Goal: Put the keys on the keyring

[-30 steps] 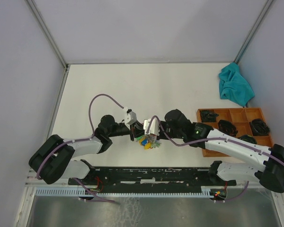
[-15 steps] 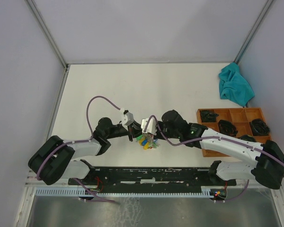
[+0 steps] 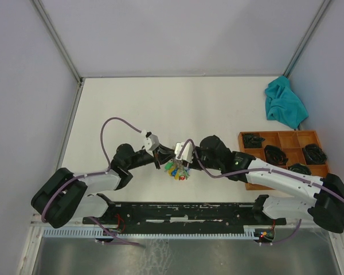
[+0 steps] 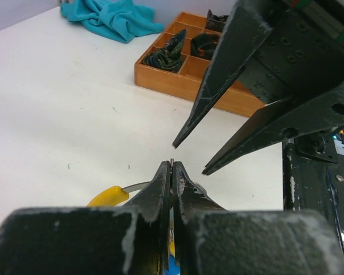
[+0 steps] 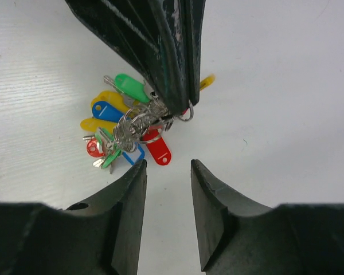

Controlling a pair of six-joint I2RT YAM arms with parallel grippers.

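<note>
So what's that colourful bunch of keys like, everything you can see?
The keyring is a tangle of silvery metal rings and small keys carrying green, yellow, blue and red plastic tags, fanned out against the white table. The left claw, shut, pinches a ring at one edge of the bunch. The right claw stands open beside it, not touching it.

Keyring (image 5: 139, 123) top hidden behind left hand (image 5: 182, 103); loose keys indistinguishable in bunch.

- Red, yellow, green and blue tags (image 5: 159, 150) are seen on the silvery keyring (image 5: 139, 123).
- The cloth (image 3: 285, 103) is coloured teal.
- The tray (image 4: 178, 86) is finished in orange-brown.
- The table (image 3: 189, 103) is plain white.
</note>
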